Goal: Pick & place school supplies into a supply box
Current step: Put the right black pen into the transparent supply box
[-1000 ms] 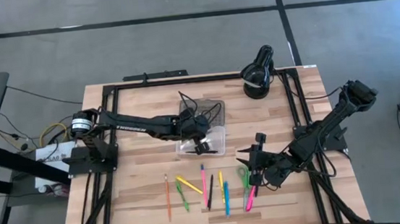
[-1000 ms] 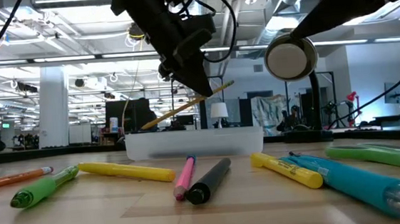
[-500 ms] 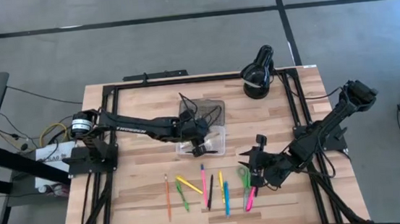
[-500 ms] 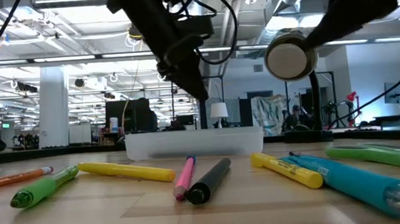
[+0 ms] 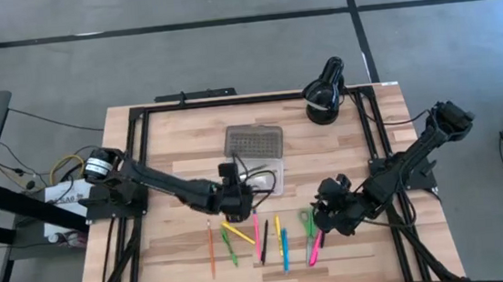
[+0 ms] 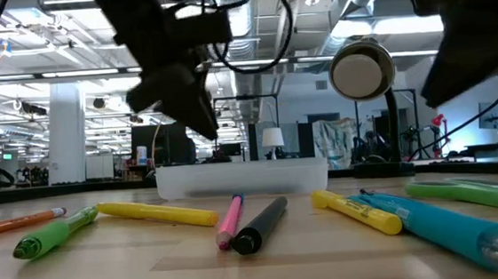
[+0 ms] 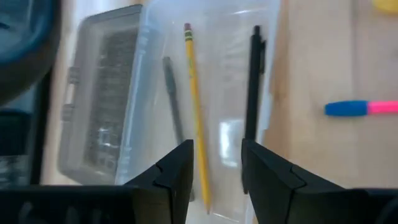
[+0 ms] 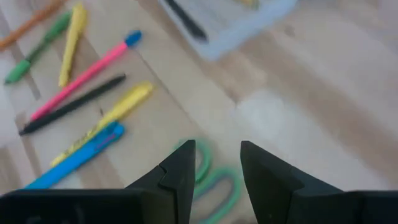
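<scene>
The supply box (image 5: 259,177) is a clear tray with its dotted grey lid (image 5: 253,143) folded open behind it. In the left wrist view a yellow pencil (image 7: 194,106), a grey pen (image 7: 174,102) and a black pen (image 7: 253,87) lie inside the tray. My left gripper (image 7: 216,180) hovers open and empty by the tray's near left corner (image 5: 241,193). More school supplies lie in a row near the front edge, among them a pink pen (image 5: 257,234), a blue marker (image 5: 285,250) and green-handled scissors (image 8: 208,180). My right gripper (image 8: 217,168) hangs open just above the scissors (image 5: 306,220).
A black round lamp (image 5: 325,93) stands at the far right of the table. Black frame rails (image 5: 143,150) run along the table's sides. An orange pencil (image 5: 211,248), a green marker (image 5: 229,248) and a yellow marker (image 5: 237,232) lie near and to the left of my left gripper.
My left gripper has let go of the yellow pencil, which now lies in the tray. It has then swung away from above the box toward the table's near edge and a little left, sinking slightly. My right gripper has rolled its wrist while staying over the scissors.
</scene>
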`<act>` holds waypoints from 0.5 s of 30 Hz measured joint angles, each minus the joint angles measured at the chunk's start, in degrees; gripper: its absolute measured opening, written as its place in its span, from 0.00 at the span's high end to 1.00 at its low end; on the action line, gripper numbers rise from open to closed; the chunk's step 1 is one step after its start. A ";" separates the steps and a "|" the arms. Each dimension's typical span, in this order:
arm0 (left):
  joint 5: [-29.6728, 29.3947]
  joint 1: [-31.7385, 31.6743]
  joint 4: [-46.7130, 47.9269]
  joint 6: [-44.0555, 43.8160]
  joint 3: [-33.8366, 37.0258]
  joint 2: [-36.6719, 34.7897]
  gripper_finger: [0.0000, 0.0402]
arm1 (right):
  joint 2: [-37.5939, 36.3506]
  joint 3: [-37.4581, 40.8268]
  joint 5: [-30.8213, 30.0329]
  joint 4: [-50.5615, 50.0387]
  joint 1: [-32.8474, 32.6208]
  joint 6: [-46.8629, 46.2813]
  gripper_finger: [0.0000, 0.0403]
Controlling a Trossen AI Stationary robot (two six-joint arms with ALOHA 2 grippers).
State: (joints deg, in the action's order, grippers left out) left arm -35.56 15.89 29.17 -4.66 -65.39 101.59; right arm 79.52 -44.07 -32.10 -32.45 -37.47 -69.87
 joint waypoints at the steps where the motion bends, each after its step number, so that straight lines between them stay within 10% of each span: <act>1: -1.58 0.53 -1.19 -0.61 1.78 -0.41 0.68 | 0.73 0.01 1.06 -0.25 -0.47 -2.03 0.70; 15: -10.15 6.08 -9.85 -9.25 18.77 -14.99 0.68 | 12.10 -5.33 6.69 -1.14 -2.19 -12.76 0.70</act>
State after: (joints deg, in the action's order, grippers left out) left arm -45.71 21.97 19.32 -13.91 -46.62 86.60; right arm 91.62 -49.40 -25.41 -33.59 -39.66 -82.63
